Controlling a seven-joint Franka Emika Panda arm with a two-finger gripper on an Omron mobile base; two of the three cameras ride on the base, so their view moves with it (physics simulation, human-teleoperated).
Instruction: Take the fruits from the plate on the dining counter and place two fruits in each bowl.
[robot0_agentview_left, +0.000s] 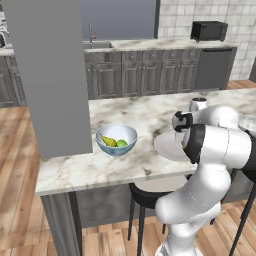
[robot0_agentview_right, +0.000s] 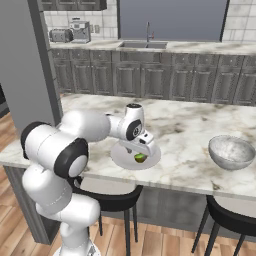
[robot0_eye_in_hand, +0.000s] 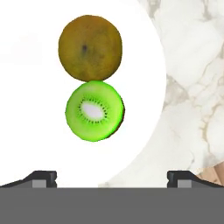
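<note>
Straight ahead of the gripper (robot0_eye_in_hand: 112, 177), two fruits sit on the white plate (robot0_eye_in_hand: 26, 87): a bright green cut fruit (robot0_eye_in_hand: 94, 111) close in front, and a round yellow-brown fruit (robot0_eye_in_hand: 90, 47) just past it, touching it. The two dark finger tips are spread wide apart with nothing between them, and they sit a little to one side of the green fruit, not around it. The plate rests on the marble dining counter (robot0_agentview_left: 140, 112). Far off to the hand's left side stands the blue-white bowl (robot0_agentview_left: 116, 139), which already has a pear (robot0_agentview_left: 108, 141) and a green fruit (robot0_agentview_left: 122, 143) in it. Off to the other side stands the grey bowl (robot0_agentview_right: 231, 152), which looks bare inside. Both fruits on the plate look small, light and a bit soft, and their round shape could let them roll or slip. A soft squeeze across the widest part of the green one, with the fingers centred on it, looks like the best hold.
</note>
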